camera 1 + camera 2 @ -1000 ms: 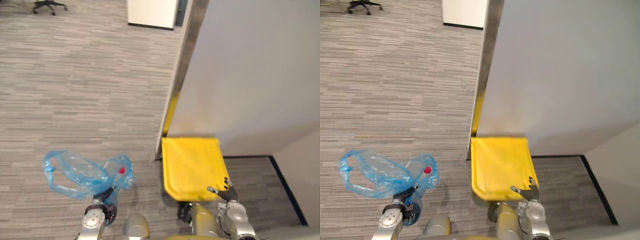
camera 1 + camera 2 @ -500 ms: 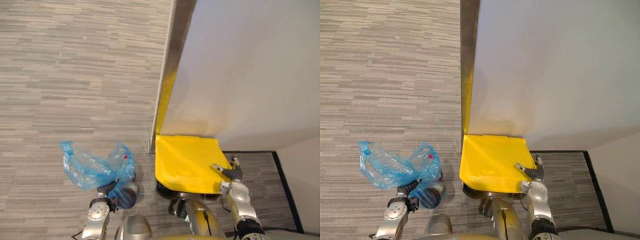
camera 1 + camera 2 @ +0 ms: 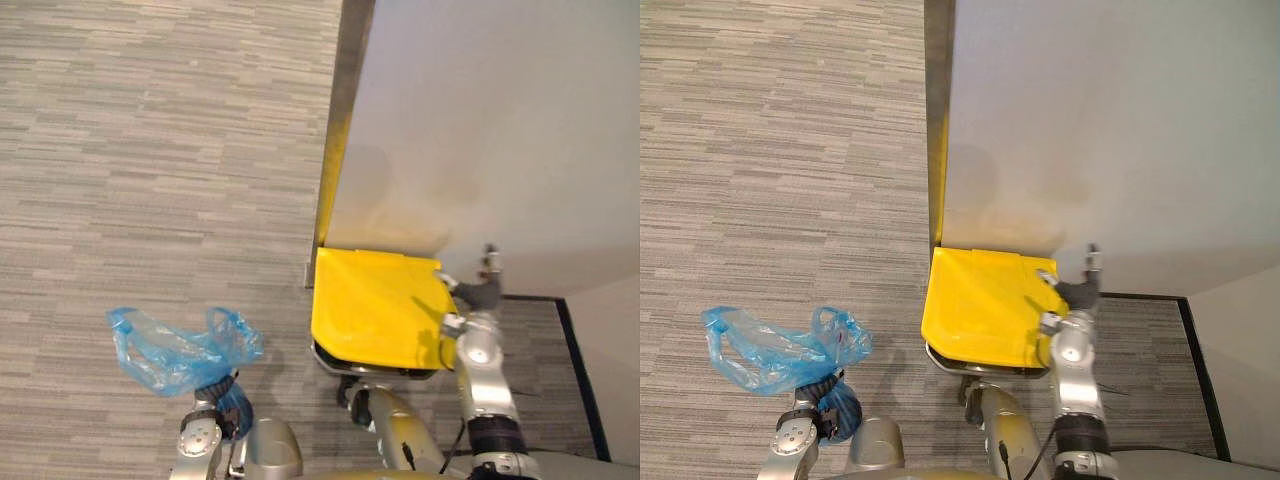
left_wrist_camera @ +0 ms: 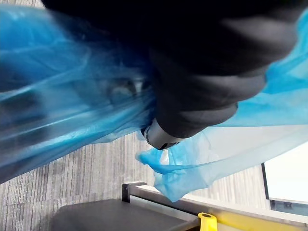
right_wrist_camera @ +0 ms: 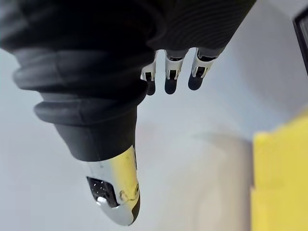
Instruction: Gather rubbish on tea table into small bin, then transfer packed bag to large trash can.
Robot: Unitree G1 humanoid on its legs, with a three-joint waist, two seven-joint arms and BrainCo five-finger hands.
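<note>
your right hand [image 3: 480, 293] has risen, fingers straight, beside the yellow lid [image 3: 372, 318]; lift its edge while your left hand [image 3: 212, 400] grips the blue bag [image 3: 168, 350].

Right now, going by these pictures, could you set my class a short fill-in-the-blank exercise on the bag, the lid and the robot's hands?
1. The left hand grips a ___ bag.
2. The lid by the wall is ___.
3. The open hand beside the lid is the robot's ___ one.
Missing words: blue; yellow; right.
</note>
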